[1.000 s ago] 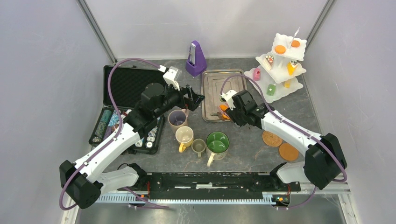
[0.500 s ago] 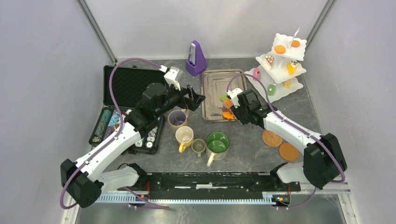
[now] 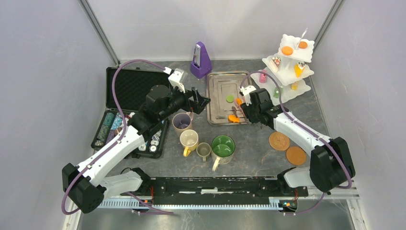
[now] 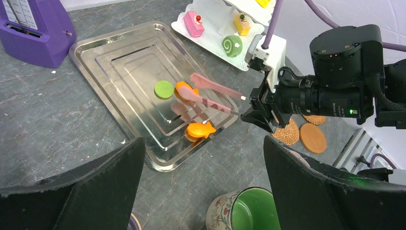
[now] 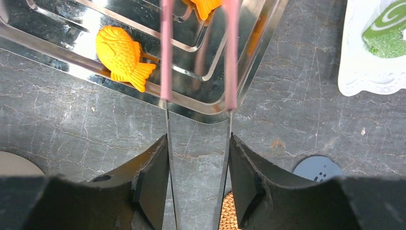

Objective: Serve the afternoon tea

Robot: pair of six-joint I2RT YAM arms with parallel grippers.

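My right gripper (image 3: pixel 246 106) (image 5: pixel 198 143) is shut on pink tongs (image 4: pixel 210 93) (image 5: pixel 165 52). An orange pastry (image 4: pixel 183 91) (image 5: pixel 207 6) sits between the tongs' tips, over the steel tray (image 3: pixel 218 81). An orange fish pastry (image 3: pixel 233 118) (image 5: pixel 122 55) and a green round one (image 4: pixel 163 89) lie on the tray. The white three-tier stand (image 3: pixel 287 64) with several pastries is at the back right. My left gripper (image 3: pixel 200 100) (image 4: pixel 201 158) hangs open and empty above the mauve mug (image 3: pixel 182 122).
Yellow (image 3: pixel 188 139), olive (image 3: pixel 204 150) and big green (image 3: pixel 223 146) mugs stand in front of the tray. Two cork coasters (image 3: pixel 279 141) lie at the right. A purple metronome (image 3: pixel 201 60) stands behind; an open black case (image 3: pixel 129 86) with chips lies left.
My right gripper has moved back and right with the tongs, carrying one orange pastry. The green round pastry now shows. The left arm has not moved.
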